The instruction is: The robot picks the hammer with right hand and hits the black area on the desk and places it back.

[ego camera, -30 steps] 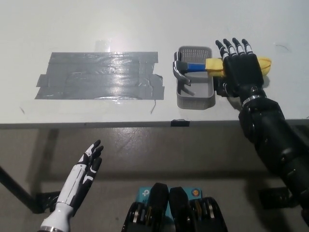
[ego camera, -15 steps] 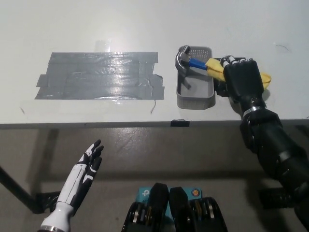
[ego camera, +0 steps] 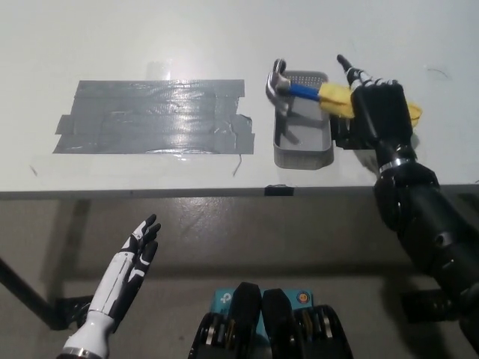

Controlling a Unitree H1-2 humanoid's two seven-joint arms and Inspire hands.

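Right hand clenched on yellow handle; hammer held tilted, head raised above grey tray on desk. Pickup judged done. Black area not yet struck; return pending. Left hand rested below desk edge, fingers released.

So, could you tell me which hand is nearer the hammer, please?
The right hand: it is closed on the hammer handle above the tray. The left hand hangs open below the desk edge, far off.
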